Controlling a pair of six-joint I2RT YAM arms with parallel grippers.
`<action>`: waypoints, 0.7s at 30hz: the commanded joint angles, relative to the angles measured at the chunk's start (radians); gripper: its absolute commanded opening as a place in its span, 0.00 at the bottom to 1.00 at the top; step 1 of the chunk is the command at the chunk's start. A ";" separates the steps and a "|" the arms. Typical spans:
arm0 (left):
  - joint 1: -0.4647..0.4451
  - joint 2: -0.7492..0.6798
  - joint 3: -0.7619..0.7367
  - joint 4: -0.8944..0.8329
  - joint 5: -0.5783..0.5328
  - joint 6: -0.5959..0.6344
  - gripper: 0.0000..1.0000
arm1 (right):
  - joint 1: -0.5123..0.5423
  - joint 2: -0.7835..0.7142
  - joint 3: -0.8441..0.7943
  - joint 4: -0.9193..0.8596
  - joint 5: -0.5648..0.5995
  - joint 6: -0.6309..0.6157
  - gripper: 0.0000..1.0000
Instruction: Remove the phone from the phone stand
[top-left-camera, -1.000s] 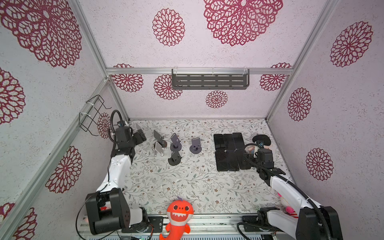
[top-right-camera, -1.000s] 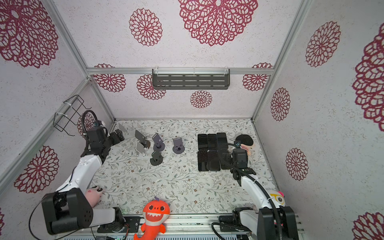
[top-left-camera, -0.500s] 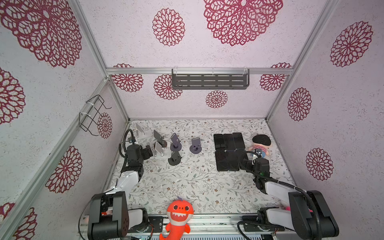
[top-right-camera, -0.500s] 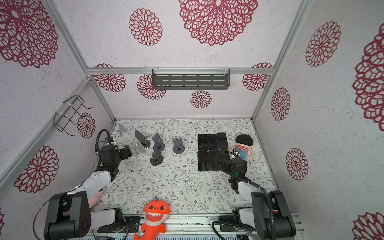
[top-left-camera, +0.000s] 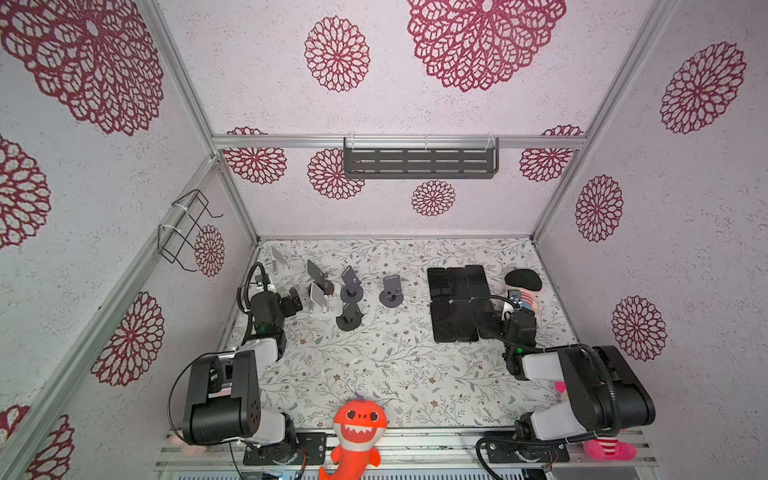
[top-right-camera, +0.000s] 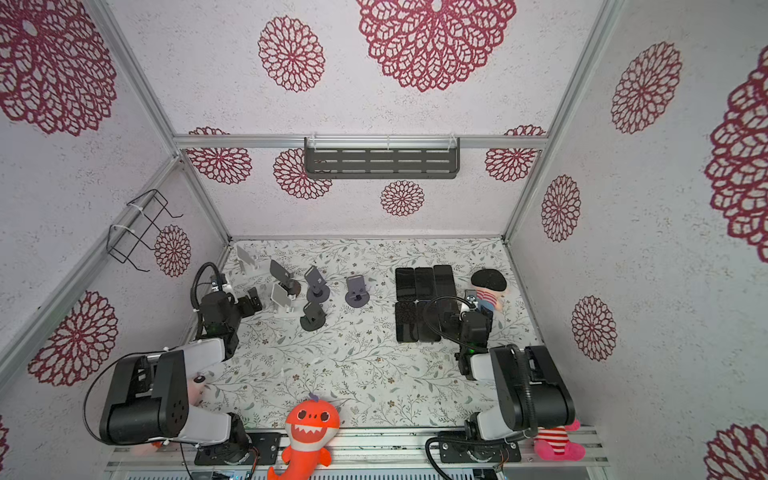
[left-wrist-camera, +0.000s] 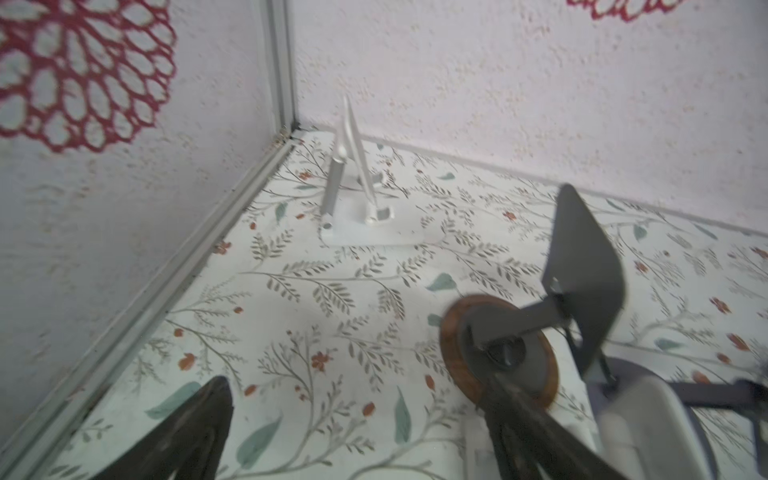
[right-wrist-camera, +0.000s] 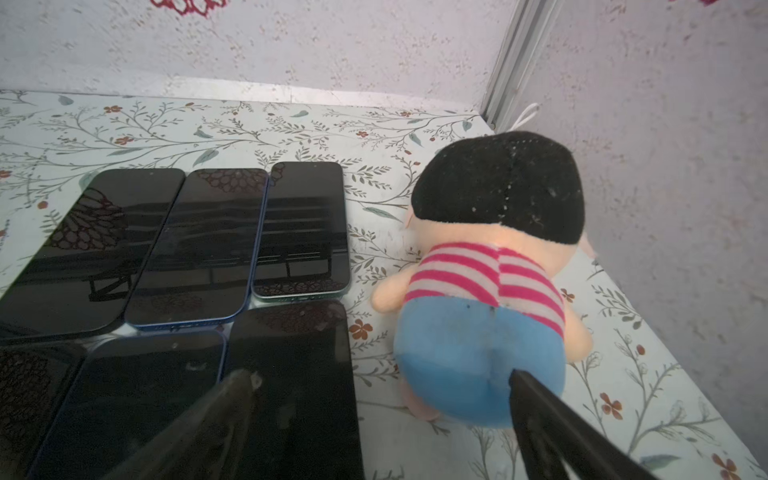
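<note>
Several dark phones lie flat in two rows on the right of the table, seen in both top views. Several phone stands stand at the left. I make out no phone on any of them. My left gripper is open and empty, low beside the white stand. A grey stand on a wooden base is just past one finger. My right gripper is open and empty. One of its fingers hangs over the front right phone.
A plush doll with black hair lies right of the phones, close to my right gripper. A white stand sits in the back left corner. An orange shark toy is at the front edge. A wire basket hangs on the left wall.
Both arms have folded back toward the front and sunk low. My left gripper came almost straight down beside the white stand and opened a little wider. The phones have not moved.
</note>
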 joint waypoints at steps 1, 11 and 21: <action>0.001 0.012 -0.026 0.095 0.008 0.003 0.97 | -0.045 0.031 -0.021 0.185 -0.038 0.024 0.99; -0.050 0.062 -0.079 0.258 -0.081 0.044 0.97 | -0.053 0.039 -0.022 0.204 -0.051 0.027 0.99; -0.056 0.062 -0.081 0.259 -0.099 0.050 0.97 | -0.054 0.035 -0.021 0.192 -0.051 0.029 0.99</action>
